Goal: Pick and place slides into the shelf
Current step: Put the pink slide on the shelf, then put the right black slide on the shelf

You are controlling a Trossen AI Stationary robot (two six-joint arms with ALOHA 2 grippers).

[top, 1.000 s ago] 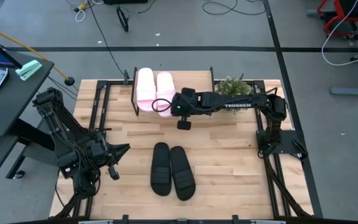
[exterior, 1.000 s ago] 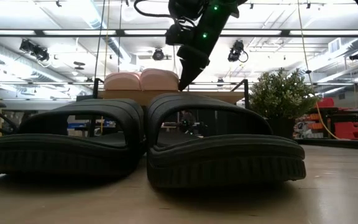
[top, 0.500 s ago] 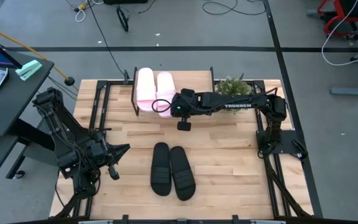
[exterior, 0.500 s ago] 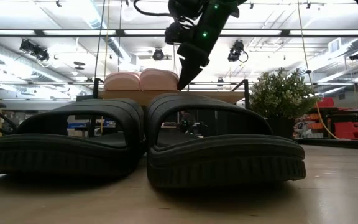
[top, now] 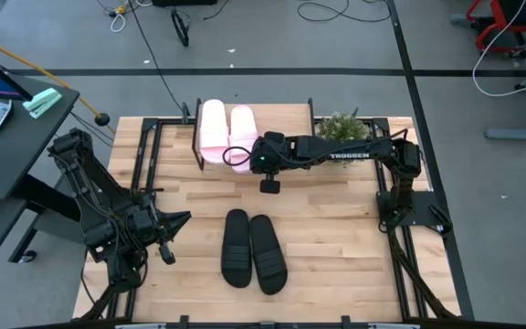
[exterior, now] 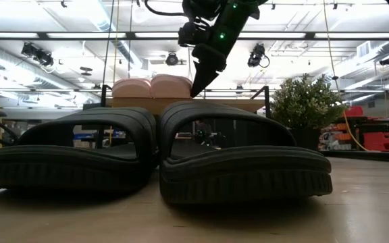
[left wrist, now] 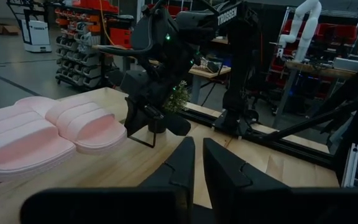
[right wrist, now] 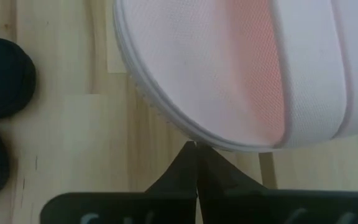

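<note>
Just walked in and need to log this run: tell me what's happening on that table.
The right gripper is shut and empty, its tips by the toe edge of a pale pink slide. Both pink slides, the other beside it, already lie on the shelf at the table's far side. The black pair sits together on the table near the front, not yet picked up. The left gripper waits at the table's left side, nearly closed and holding nothing.
</note>
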